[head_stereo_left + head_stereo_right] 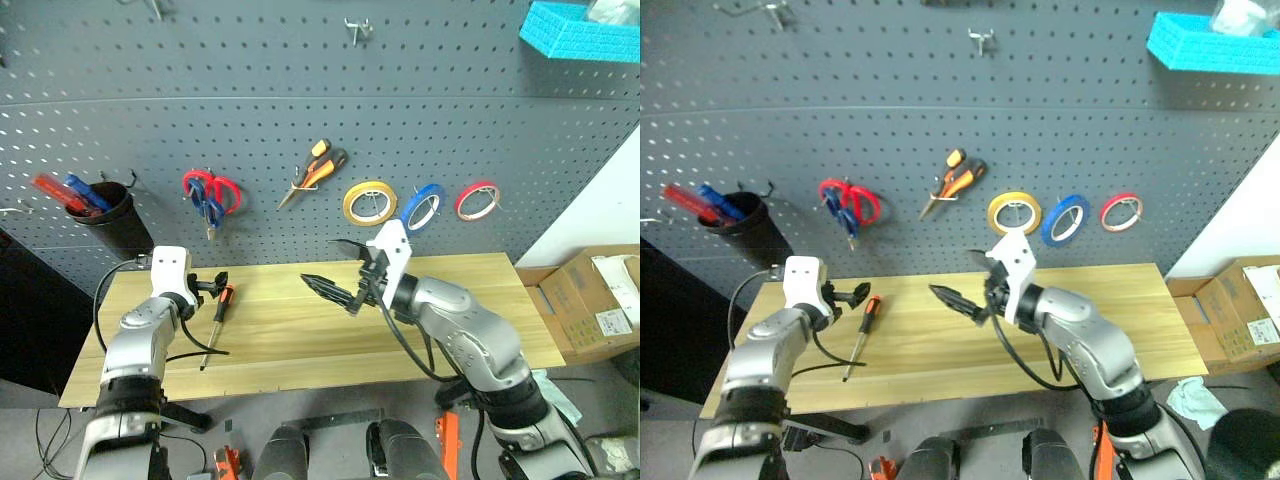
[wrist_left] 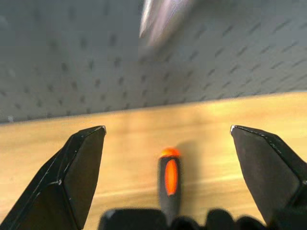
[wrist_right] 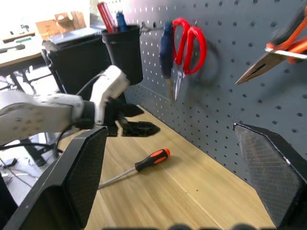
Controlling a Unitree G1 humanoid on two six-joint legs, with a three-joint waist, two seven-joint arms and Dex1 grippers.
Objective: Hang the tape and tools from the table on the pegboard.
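One screwdriver (image 1: 218, 311), three tape rolls (image 1: 421, 206)

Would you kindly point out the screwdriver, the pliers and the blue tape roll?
screwdriver (image 1: 224, 297): left eye view, on its orange-and-black handle.
pliers (image 1: 318, 170): left eye view, on the handles.
blue tape roll (image 1: 434, 194): left eye view, on the ring's upper band.

No readable text anywhere here. The cardboard box (image 1: 598, 303) off past the right arm's side of the desk (image 1: 300, 340) has white labels (image 1: 612, 322) stuck on it, but the print is way too small to make out. Nothing legible on the pegboard (image 1: 250, 90) or the tools hanging on it either.
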